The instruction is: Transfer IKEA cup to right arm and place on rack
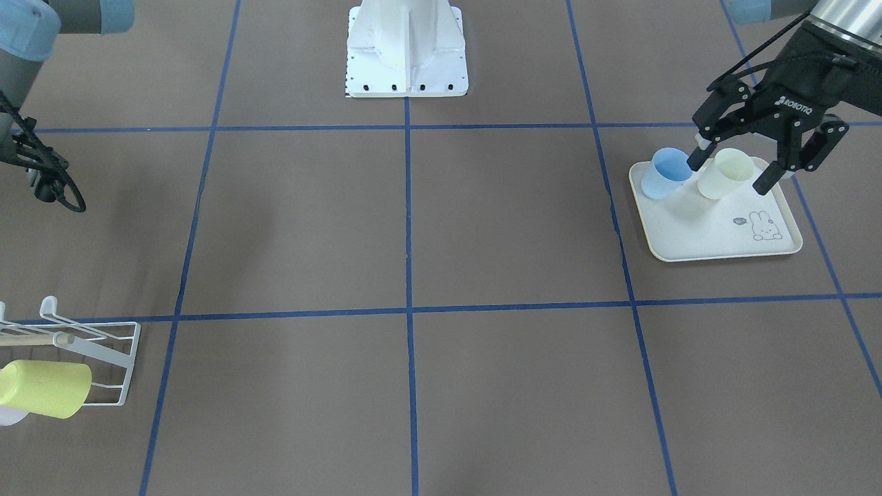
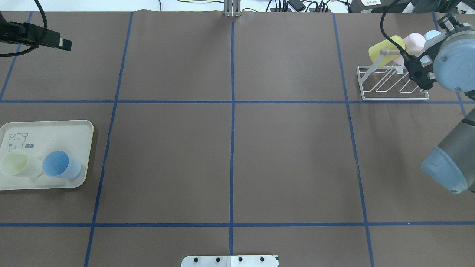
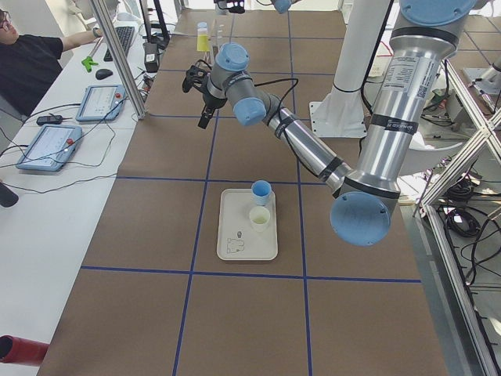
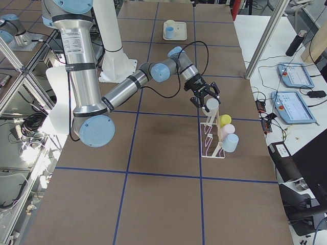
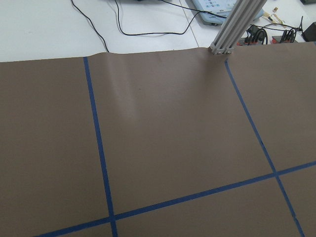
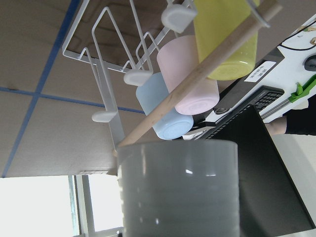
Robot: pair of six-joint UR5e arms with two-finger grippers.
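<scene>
Right claw point(image 4: 205, 98) is closed on the white IKEA cup point(image 6: 177, 192), held aloft just beside the unfilled end of the rack point(image 6: 138, 77) and not yet hung.

Cup reads as thin translucent plastic: light, smooth, slightly tapered. Probably stiff enough, but a hard squeeze could flex the wall or let it slip. Best hold, I judge, is across the wall, mouth left free for a prong.

Rack is white wire with rounded prong tips and a pale wooden rod point(image 6: 197, 77) through it. A yellow cup point(image 6: 224, 39), pink cup point(image 6: 180, 61) and pale blue cup point(image 6: 153, 96) hang there.

Left claw point(image 1: 732, 169) is open and empty, high over the desk point(image 2: 289, 155).
</scene>
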